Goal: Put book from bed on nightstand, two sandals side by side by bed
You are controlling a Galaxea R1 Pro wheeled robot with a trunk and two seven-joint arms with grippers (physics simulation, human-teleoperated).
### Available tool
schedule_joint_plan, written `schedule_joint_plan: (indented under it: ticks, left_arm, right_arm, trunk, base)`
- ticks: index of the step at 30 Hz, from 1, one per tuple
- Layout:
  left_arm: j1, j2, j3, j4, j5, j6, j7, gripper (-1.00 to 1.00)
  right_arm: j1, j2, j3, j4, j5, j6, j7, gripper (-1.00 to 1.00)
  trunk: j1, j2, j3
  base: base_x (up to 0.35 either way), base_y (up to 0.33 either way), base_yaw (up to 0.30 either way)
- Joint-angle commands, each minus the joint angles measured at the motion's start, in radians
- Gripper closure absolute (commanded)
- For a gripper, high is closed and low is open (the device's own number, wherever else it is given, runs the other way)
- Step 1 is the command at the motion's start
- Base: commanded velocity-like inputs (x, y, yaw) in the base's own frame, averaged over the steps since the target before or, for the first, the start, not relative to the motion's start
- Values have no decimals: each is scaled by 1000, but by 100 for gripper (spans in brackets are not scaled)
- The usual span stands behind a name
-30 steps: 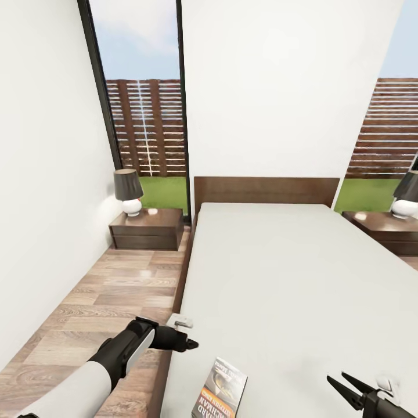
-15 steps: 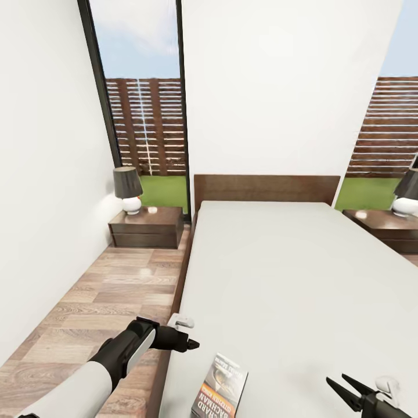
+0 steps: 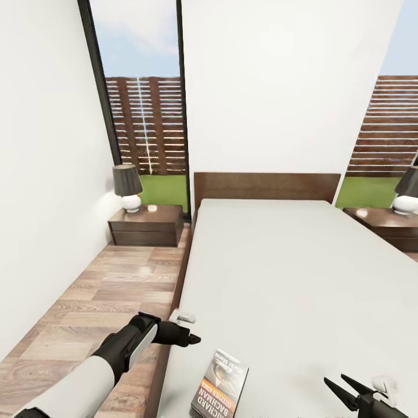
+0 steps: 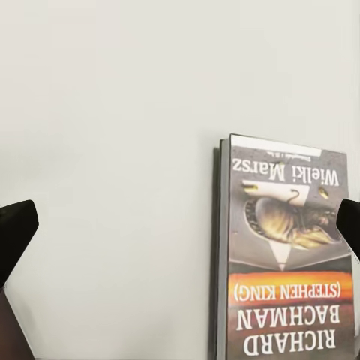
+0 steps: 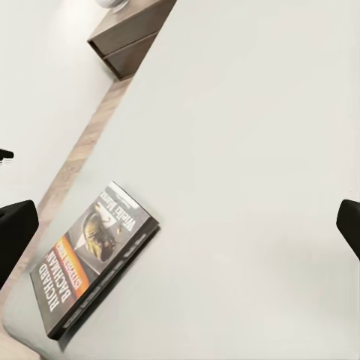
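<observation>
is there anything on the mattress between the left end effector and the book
Nothing visible. The left end effector hangs open above the bed's near-left edge, and only bare pale grey mattress lies between it and the thin dark-covered paperback book with the orange band.

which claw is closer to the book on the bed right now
Left. The left claw hovers just off the book's upper left corner, at the bed's edge; the right claw sits farther off to its right.
</observation>
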Motion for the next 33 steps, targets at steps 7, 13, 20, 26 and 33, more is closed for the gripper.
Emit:
schedule_joint_plan:
  ticks: [7, 13, 20, 26, 33]
  left_arm:
    - [-24, -30, -4, 2, 4, 11, 12, -100]
    - [-29, -58, -3, -1, 6, 25, 19, -100]
    - [-31, -80, -4, 3, 6, 28, 23, -100]
    - [-32, -89, -4, 0, 7, 27, 23, -100]
    - [-33, -94, -4, -11, 7, 23, 22, -100]
  right_arm:
    - [2, -2, -8, -5, -10, 7, 19, -100]
    - [4, -4, -18, -7, -11, -1, 83, -100]
    - [5, -3, -24, -8, -10, -30, 106, -100]
    - [5, -3, -25, -7, -10, -38, 113, -100]
    - [5, -1, -24, -7, -10, -40, 111, -100]
  trunk:
    - [27, -50, -23]
    - [46, -85, -39]
    - [46, -85, -39]
    - [61, -113, -51]
    - [73, -134, -60]
  base:
    - [0, 0, 0]
    - [0, 0, 0]
    - [0, 0, 0]
    - [0, 0, 0]
    - [0, 0, 0]
